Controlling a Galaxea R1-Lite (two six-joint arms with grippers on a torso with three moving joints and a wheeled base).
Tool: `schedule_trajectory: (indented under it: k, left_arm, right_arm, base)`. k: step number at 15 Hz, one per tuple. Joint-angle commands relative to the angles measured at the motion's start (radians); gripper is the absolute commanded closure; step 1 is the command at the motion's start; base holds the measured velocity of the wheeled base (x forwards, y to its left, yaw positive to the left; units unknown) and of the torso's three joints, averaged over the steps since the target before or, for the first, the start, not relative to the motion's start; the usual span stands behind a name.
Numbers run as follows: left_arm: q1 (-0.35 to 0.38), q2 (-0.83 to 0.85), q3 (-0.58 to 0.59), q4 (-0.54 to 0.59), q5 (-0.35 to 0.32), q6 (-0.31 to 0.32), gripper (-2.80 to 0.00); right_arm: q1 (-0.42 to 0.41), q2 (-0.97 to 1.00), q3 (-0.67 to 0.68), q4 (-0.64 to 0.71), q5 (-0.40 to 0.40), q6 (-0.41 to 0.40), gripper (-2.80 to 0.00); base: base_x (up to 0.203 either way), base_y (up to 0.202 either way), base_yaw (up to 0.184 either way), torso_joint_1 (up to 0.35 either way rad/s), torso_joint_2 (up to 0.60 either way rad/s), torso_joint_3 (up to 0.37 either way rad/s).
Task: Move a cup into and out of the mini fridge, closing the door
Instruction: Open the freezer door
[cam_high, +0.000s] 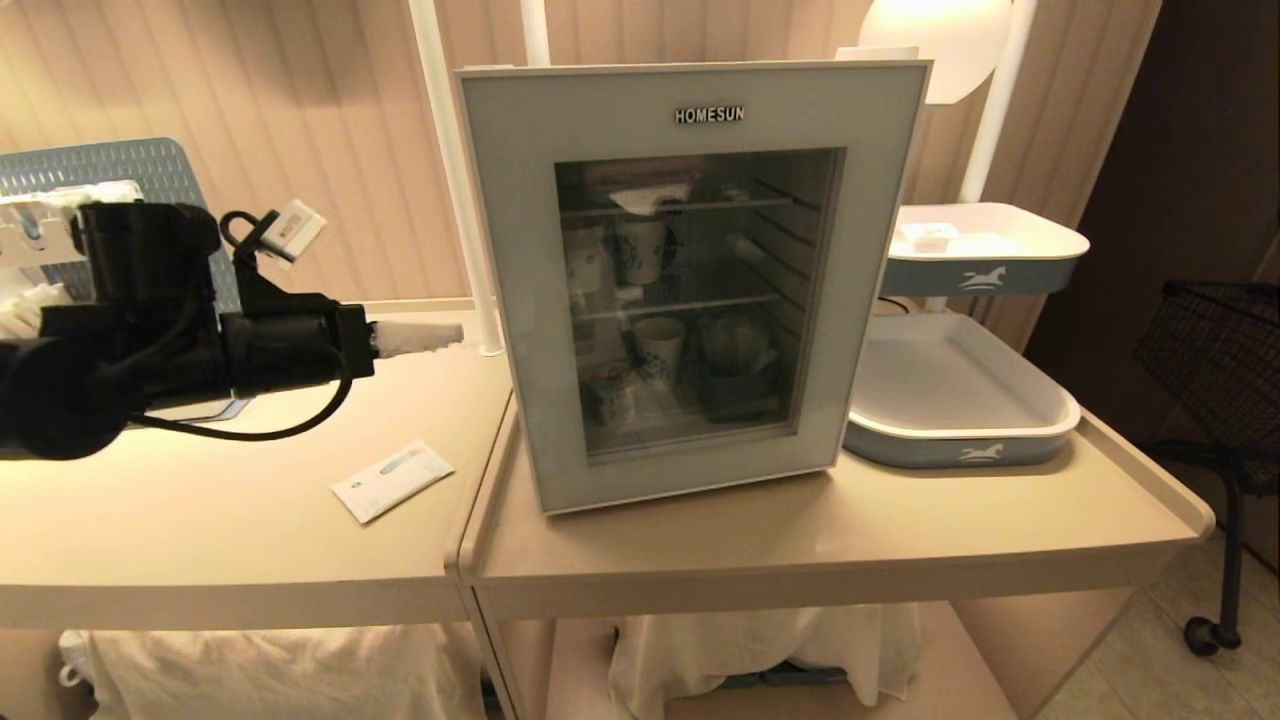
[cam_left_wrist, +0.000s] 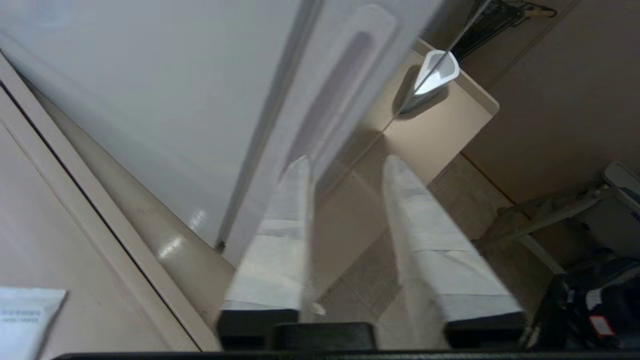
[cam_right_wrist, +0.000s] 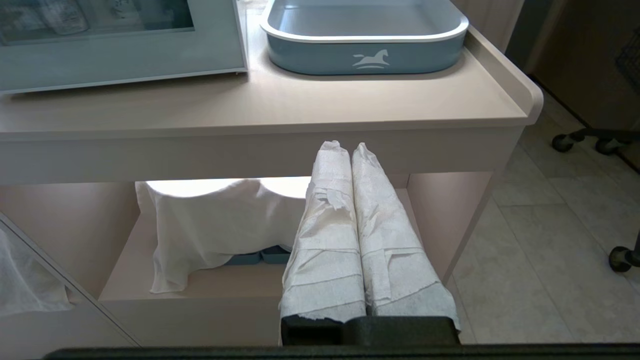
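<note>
The mini fridge (cam_high: 690, 280) stands on the counter (cam_high: 850, 540), its door (cam_high: 520, 300) closed, cups dim behind the glass. My left gripper (cam_left_wrist: 345, 165) hangs beside it, fingers apart, empty. My right gripper (cam_right_wrist: 345, 147), fingers pressed together, sits below the counter's edge.

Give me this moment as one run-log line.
door: shut | left gripper: open, empty, beside the mini fridge | right gripper: shut, empty, parked below table edge | cups behind glass, task cup not identified
</note>
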Motion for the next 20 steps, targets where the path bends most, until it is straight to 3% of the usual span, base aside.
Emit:
schedule_trajectory:
  k: [1,4,7,11,20]
  left_arm:
    - [-0.001,0.089,0.02,-0.129,-0.005,-0.002,-2.8]
    - [-0.012,0.149,0.032,-0.281,-0.033,-0.062,-2.8]
    - [-0.025,0.161,0.027,-0.289,-0.109,-0.108,-2.8]
    - [-0.043,0.165,0.037,-0.289,-0.175,-0.114,-2.8]
    - [-0.092,0.214,-0.006,-0.292,-0.182,-0.12,-2.8]
  right_arm:
    - [0.0,0.002,0.0,0.0,0.0,-0.001,0.0]
    - [0.0,0.002,0.0,0.0,0.0,-0.001,0.0]
    - [0.0,0.002,0.0,0.0,0.0,-0.001,0.0]
    - [0.0,0.002,0.0,0.0,0.0,-0.001,0.0]
    - [0.0,0.0,0.0,0.0,0.0,-0.001,0.0]
  base:
    - [0.0,0.0,0.0,0.0,0.0,0.0]
    - [0.0,0.0,0.0,0.0,0.0,0.0]
    - [0.0,0.0,0.0,0.0,0.0,0.0]
    - [0.0,0.0,0.0,0.0,0.0,0.0]
    - [0.0,0.0,0.0,0.0,0.0,0.0]
